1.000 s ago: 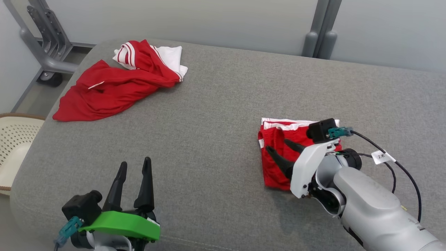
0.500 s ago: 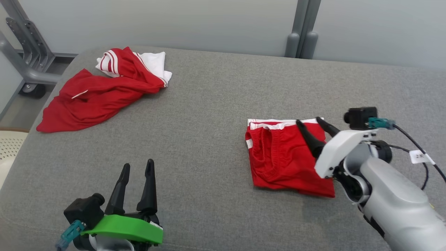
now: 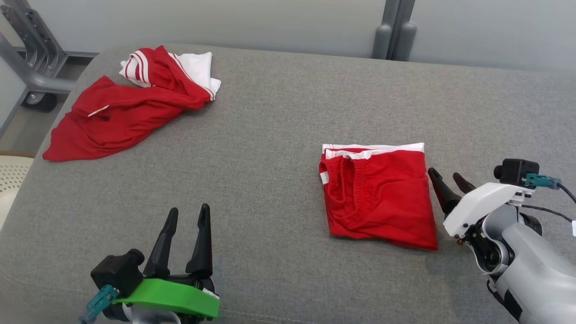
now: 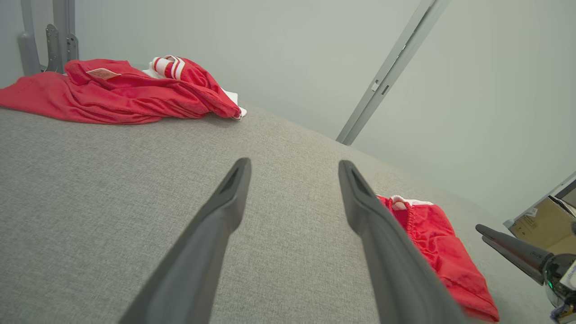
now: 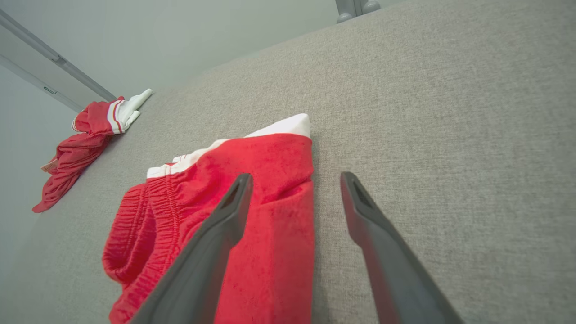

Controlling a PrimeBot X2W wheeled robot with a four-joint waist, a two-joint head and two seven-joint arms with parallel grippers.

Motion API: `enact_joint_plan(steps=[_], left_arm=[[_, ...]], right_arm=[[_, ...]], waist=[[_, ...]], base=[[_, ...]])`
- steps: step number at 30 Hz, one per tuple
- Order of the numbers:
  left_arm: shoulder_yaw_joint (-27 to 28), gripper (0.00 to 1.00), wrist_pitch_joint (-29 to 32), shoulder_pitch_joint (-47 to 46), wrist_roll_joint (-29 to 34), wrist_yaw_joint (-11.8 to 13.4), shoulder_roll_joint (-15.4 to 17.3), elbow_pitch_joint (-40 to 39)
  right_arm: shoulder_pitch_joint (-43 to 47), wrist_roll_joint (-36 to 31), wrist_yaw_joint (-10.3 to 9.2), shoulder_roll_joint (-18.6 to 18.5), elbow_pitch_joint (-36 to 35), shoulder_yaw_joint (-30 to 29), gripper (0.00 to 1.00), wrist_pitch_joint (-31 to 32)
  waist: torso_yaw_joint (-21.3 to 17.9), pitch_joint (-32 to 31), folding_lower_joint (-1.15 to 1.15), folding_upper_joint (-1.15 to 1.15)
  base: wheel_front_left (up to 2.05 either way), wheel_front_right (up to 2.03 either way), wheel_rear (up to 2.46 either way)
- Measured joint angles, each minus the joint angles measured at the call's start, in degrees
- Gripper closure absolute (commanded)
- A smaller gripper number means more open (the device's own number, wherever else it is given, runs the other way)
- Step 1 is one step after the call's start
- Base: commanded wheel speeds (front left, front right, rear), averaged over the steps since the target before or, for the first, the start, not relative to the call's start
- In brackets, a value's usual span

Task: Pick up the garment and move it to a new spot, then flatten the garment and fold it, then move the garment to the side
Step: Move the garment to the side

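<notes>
Head view, looking down on a wide grey cushioned surface. Right of centre lies a folded red garment, a neat, roughly square bundle with a white band along its top edge and a gathered elastic waistband down its left side. It lies flat on the fabric, and nothing holds it.

At the lower right of the frame, the right gripper reaches in on a white and grey arm. Its two dark fingers stand apart and empty, their tips just beside the folded garment's right edge. In the right wrist view one finger crosses the red cloth and the other crosses bare grey fabric; whether either touches cannot be told.

At the lower left, the left gripper sits on a green mount, fingers pointing up the frame, spread apart and holding nothing. It is well apart from the folded garment.

In the upper left, a second red and white garment lies crumpled near the surface's far corner. Beyond it stands a grey metal frame on a wheel. A cream perforated basket shows at the left edge, and a grey post rises against the pale wall at the top.
</notes>
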Motion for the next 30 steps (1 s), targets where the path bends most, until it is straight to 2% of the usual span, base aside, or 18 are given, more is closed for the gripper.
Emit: enact_joint_plan(steps=[10, 15, 16, 17, 18, 19, 30], left_arm=[[-0.56, 0.0, 0.01, -0.02, 0.34, 0.02, 0.0, -0.22], [0.26, 0.0, 0.0, -0.03, 0.32, 0.03, 0.0, 0.05], [0.34, 0.0, 0.0, -0.03, 0.32, 0.04, 0.0, 0.07], [0.37, 0.0, 0.0, -0.03, 0.32, 0.14, 0.0, 0.07], [0.43, 0.0, 0.0, -0.03, 0.32, 0.3, -0.01, 0.07], [0.59, 0.0, 0.0, -0.03, 0.32, 0.44, -0.01, 0.07], [2.29, 0.0, -0.01, -0.07, 0.31, 0.47, 0.05, -0.18]], right_arm=[[-0.02, 2.23, 1.45, -0.14, 3.33, -0.44, 0.0, 2.64], [-0.16, 2.72, 2.93, 0.23, 4.53, 0.22, 0.02, 4.14], [-0.32, 2.72, 3.14, 0.25, 4.52, 0.38, 0.25, 4.33], [-0.48, 2.72, 3.56, 0.26, 4.49, 0.52, 0.65, 4.48], [-0.58, 2.72, 3.79, 0.29, 4.47, 0.6, 0.75, 4.57], [-0.64, 2.72, 3.85, 0.29, 4.47, 0.77, 1.0, 4.68], [-4.07, 1.7, 4.66, 0.26, 4.8, 1.99, 1.0, 5.52]], waist=[[2.63, 2.95, 0.0, 0.0], [3.86, 3.83, 0.0, 0.0], [3.97, 3.94, 0.0, 0.0], [4.04, 4.02, 0.0, 0.0], [4.06, 4.09, 0.0, 0.0], [4.03, 4.13, 0.0, 0.0], [1.73, 5.03, 0.0, 0.0]], base=[[0.0, 0.0, 0.0], [0.0, 0.0, 0.0], [0.0, 0.0, 0.0], [0.0, 0.0, 0.0], [0.0, 0.0, 0.0], [0.0, 0.0, 0.0], [0.0, 0.0, 0.0]])
